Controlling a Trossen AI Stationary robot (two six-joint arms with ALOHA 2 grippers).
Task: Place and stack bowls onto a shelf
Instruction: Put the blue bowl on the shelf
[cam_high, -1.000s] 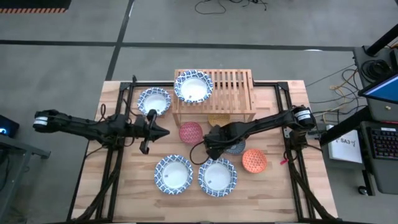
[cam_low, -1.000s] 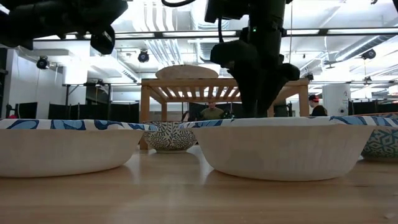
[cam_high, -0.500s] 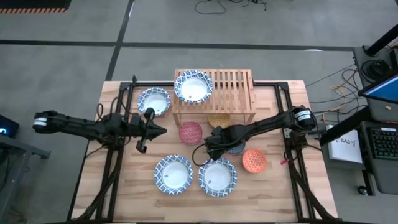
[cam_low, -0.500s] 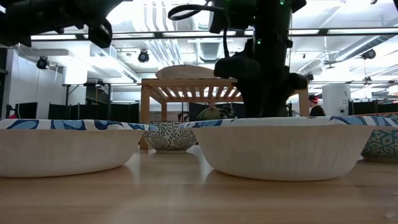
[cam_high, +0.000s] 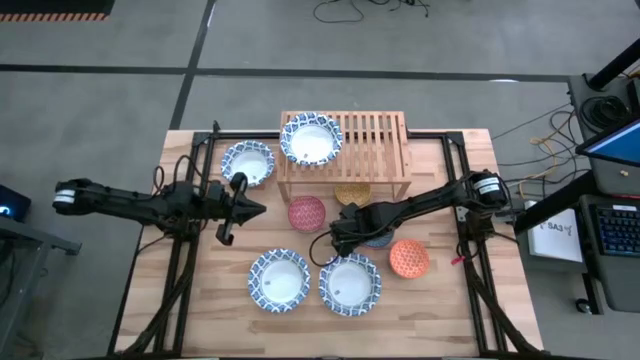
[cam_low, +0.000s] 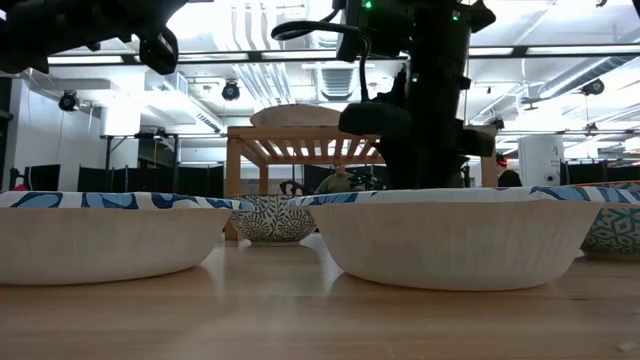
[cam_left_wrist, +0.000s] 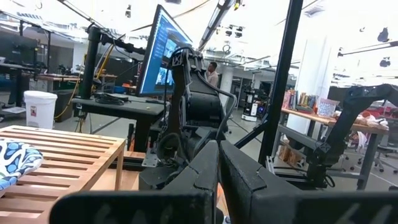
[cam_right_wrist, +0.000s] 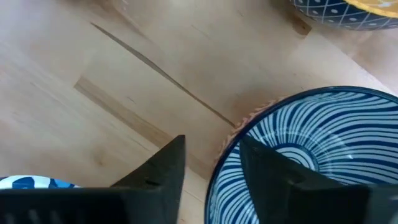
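Right gripper (cam_right_wrist: 211, 165), jaws parted, straddles the rim of the dark blue-grey bowl (cam_right_wrist: 311, 149) mid-counter, before the shelf (cam_high: 345, 150). Seat deeper, close squarely on the rim, lift level. Left gripper (cam_high: 255, 208) waits closed.

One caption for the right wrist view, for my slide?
Right gripper open, fingers straddling the dark blue-grey bowl's rim.

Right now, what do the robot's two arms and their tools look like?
Both arms are dark, slim and jointed, with a pale ring at each outer shoulder end and black cables looping along the links. The left tool narrows to dark pointed fingers. The right tool has two dark, flat, wedge-shaped fingers.
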